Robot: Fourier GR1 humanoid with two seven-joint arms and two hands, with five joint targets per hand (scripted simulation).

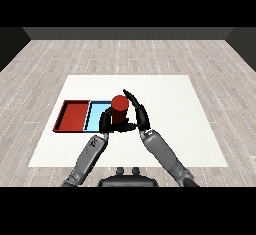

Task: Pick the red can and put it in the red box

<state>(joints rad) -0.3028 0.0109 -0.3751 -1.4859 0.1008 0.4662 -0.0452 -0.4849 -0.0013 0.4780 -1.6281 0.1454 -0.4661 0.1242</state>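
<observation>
Step in hand: the handover to the left hand, by my reading; the red can is up between the two hands and not yet in its tray.
Can: upright, in front of the light blue tray, whose right part it hides. Whether it hangs above that tray or just past its right edge cannot be told from this view.
Right hand: open, just clear of the can's right side, fingers long and nearly straight, rising past the can's top, thumb reaching under towards the left. It looks more like a release than a wrap.
Left hand: low on the can's left side, fingers bent round the base as far as can be made out.
Red tray: lies left of the blue one, the two touching side by side on the white table. Nothing shows inside it.
Next move: the right hand needs to draw away and the left hand to travel left alone, across the blue tray, until the can is over the red floor, then lower it and let go.
Risk: releasing too soon would leave the can in the blue tray.
</observation>
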